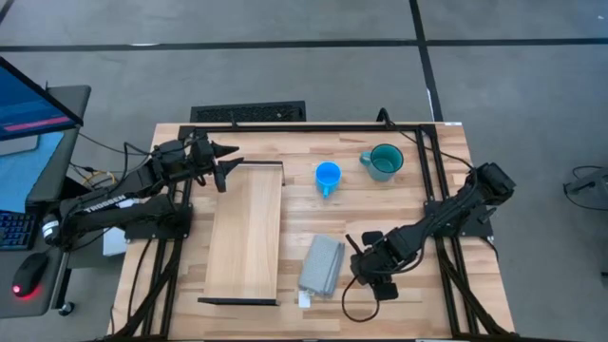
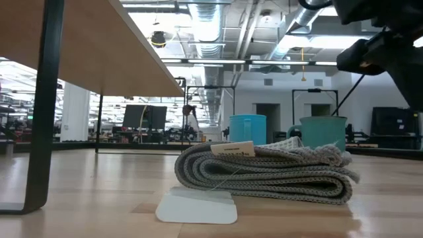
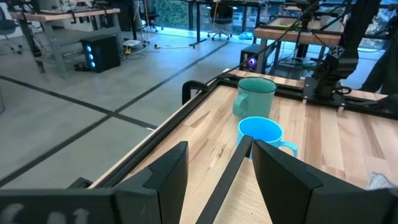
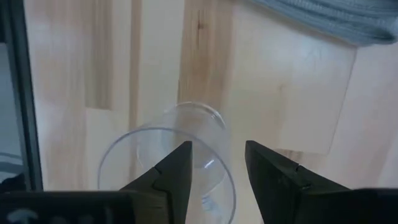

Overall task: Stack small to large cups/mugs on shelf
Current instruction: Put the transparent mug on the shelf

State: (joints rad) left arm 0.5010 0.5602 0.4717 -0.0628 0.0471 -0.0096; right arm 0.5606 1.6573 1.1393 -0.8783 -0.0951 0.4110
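Clear cup (image 4: 180, 155) stands directly beneath the open right tool (image 4: 217, 165).

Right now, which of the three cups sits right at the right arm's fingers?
The clear cup, directly below the open right fingers; the blue mug and teal mug stand farther off.

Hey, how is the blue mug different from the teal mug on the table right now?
The blue mug is bright blue and smaller; the teal mug is duller green-blue and wider. The blue mug stands nearer the shelf, the teal mug nearer the table's far right corner. Both stand upright, apart, each with a handle, and neither is on the shelf.
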